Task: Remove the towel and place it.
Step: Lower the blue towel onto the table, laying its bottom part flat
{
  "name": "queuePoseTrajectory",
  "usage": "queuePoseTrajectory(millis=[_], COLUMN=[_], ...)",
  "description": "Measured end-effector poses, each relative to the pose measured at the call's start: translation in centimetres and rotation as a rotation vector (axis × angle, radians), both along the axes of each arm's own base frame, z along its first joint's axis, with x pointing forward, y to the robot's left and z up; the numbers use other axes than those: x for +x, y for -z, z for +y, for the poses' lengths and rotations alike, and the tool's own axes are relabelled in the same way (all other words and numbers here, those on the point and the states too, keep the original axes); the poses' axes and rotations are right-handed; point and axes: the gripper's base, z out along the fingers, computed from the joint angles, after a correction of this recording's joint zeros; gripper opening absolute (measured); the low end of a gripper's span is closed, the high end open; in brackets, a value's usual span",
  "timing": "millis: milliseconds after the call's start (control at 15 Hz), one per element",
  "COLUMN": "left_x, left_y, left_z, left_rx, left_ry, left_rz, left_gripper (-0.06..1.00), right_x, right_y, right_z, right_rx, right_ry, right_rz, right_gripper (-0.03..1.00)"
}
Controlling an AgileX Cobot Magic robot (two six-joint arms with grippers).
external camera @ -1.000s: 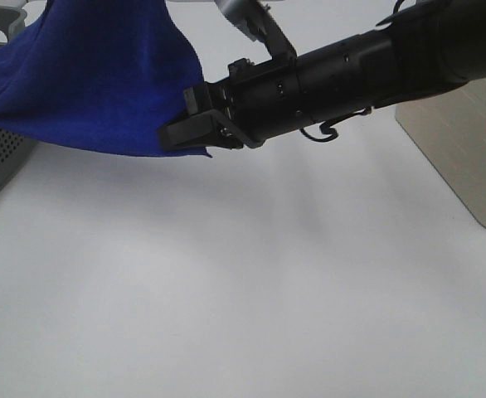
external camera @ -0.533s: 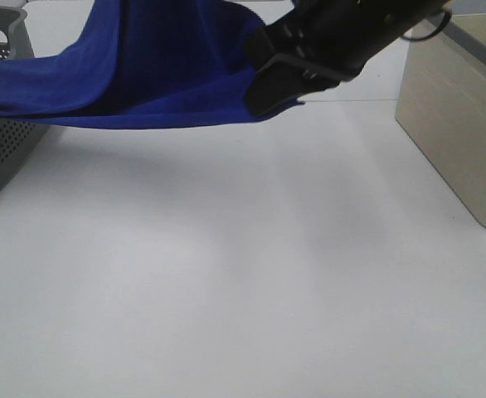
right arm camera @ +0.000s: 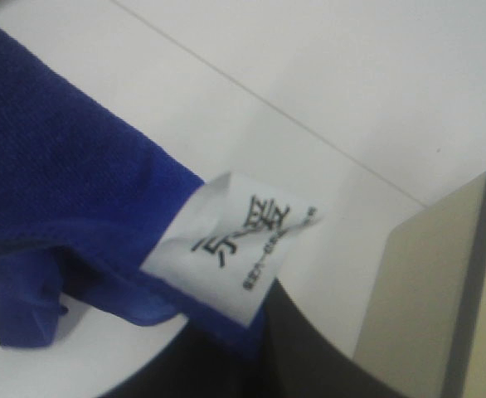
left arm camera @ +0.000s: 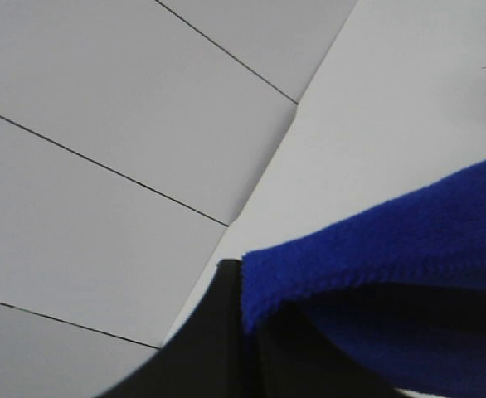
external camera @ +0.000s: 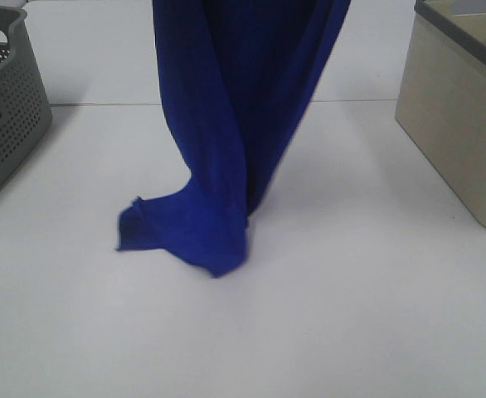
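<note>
High view: I see the towel point(external camera: 235, 124) hanging from above the frame, both grippers out of shot, its royal-blue tail dangling above the white table point(external camera: 376, 315) between 1 grey basket point(external camera: 7, 108) and 1 beige bin point(external camera: 467, 133). Left wrist: left gripper point(left arm camera: 247, 327) clamped tight on a plush hem, pale wall panels point(left arm camera: 102, 166) behind. Right wrist: right gripper point(right arm camera: 226, 356) pinching the corner with the white tag point(right arm camera: 239, 249).

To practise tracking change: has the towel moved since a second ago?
Yes. The towel has shifted right, away from the grey basket, and now hangs between it and the beige bin, its lower end above the table.
</note>
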Motion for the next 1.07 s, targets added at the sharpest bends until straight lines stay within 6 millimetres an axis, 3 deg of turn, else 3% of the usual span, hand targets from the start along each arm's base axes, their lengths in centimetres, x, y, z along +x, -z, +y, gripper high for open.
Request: queuePoseTrajectory(millis=[133, 400, 733, 1067], left_x=[0.2, 0.7, 3.4, 3.4], left_y=[-0.4, -1.3, -3.3, -3.8], left_z=[0.3, 0.6, 3.6, 3.7], left_rx=[0.035, 0.033, -0.131, -0.126], left_ry=[-0.028, -0.013, 0.036, 0.079], left_rz=[-0.058, -0.164, -0.340, -0.398], left_gripper=[0.00, 0.00, 0.00, 0.00], right_x=[0.0, 0.5, 2.2, 2.4], right_y=[-1.7, -3.4, -6.6, -8.1], right_z=[-0.5, -1.3, -1.5, -0.8], right_rx=[-0.017, -0.064, -0.035, 0.046], right_ry=[0.024, 0.059, 0.111, 0.074], right_rz=[-0.071, -0.197, -0.601, -0.759], right_gripper=[0.01, 0.01, 0.01, 0.01])
